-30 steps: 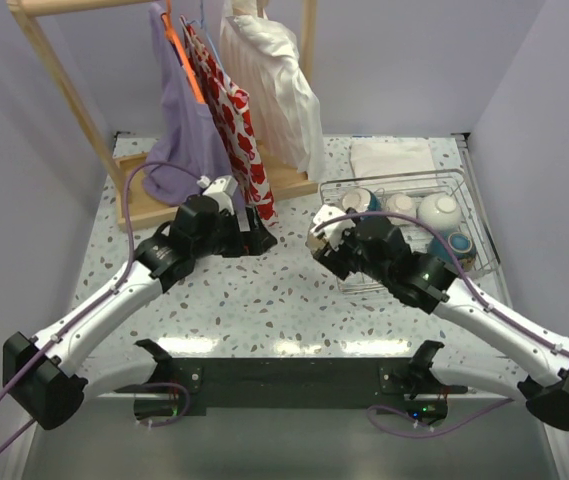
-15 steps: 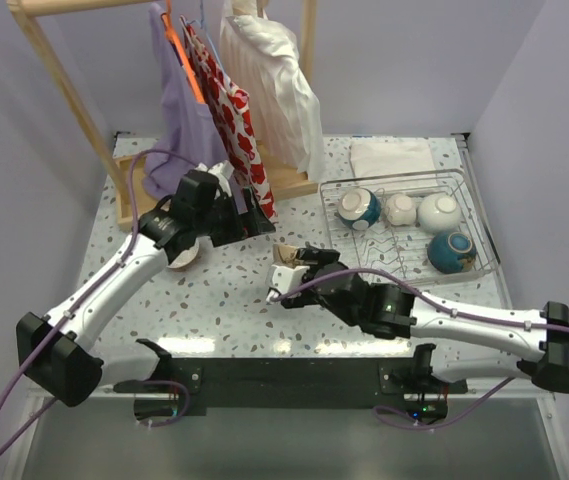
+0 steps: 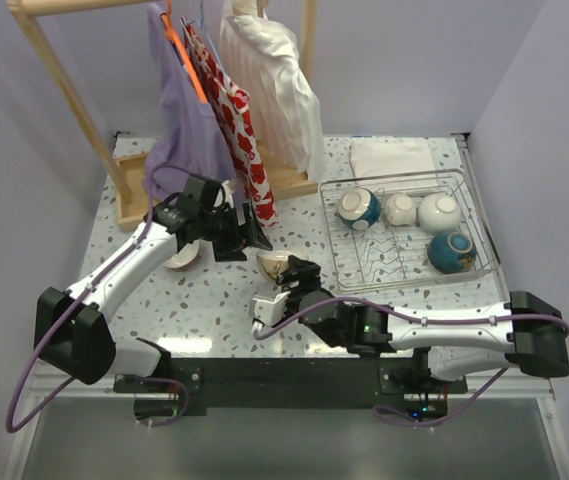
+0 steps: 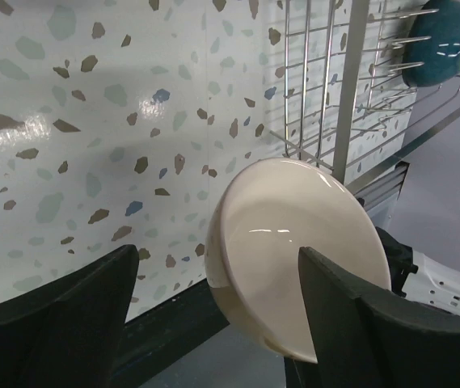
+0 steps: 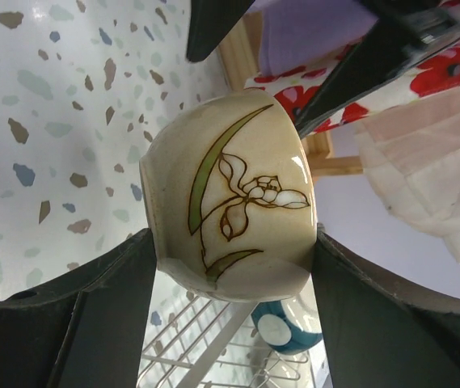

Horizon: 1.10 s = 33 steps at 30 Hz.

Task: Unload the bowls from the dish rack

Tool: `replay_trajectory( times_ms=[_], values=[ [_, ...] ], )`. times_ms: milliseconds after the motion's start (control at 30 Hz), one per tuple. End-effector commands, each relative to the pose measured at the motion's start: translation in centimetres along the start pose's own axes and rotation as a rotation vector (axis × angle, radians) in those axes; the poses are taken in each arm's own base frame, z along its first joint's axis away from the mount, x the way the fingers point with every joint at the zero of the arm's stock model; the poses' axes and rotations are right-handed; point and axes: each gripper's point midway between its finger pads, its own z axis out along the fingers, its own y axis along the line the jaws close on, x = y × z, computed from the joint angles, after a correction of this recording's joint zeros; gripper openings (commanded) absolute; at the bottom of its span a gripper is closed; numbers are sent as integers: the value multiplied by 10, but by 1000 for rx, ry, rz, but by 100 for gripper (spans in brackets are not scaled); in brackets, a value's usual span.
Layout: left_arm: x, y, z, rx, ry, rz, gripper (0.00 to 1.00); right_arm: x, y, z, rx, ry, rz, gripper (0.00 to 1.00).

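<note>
four bowls (image 3: 439, 210) sit in the dish rack (image 3: 379, 262).

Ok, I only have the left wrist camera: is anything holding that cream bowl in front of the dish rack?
Observer: Yes, the right gripper is shut on the cream bowl, a finger on each side.
Operator: Is its outside plain?
Observer: No, a flower with a green leaf is painted on it.
Operator: I see one teal bowl in the dish rack. How many in all?
Observer: Four: a dark teal bowl, a teal-and-white bowl, a small pale bowl and a white bowl.
</note>
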Motion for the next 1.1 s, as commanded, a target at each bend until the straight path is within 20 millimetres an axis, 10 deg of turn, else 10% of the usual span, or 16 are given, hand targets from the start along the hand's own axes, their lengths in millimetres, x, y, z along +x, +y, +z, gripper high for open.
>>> replay_trajectory(
  times_ms=[0, 333, 600, 1067],
  values=[
    [18, -2, 3, 36, 101, 3, 80, -28, -33, -4, 146, -74, 26, 0],
    [34, -2, 8, 46, 177, -11, 52, -36, -14, -1, 124, -76, -57, 0],
    [44, 6, 7, 32, 202, -12, 11, -29, -5, -1, 119, -54, -103, 0],
    [34, 6, 3, 10, 153, 13, 0, -16, 16, -7, -1, -4, -174, 75]
  ],
)
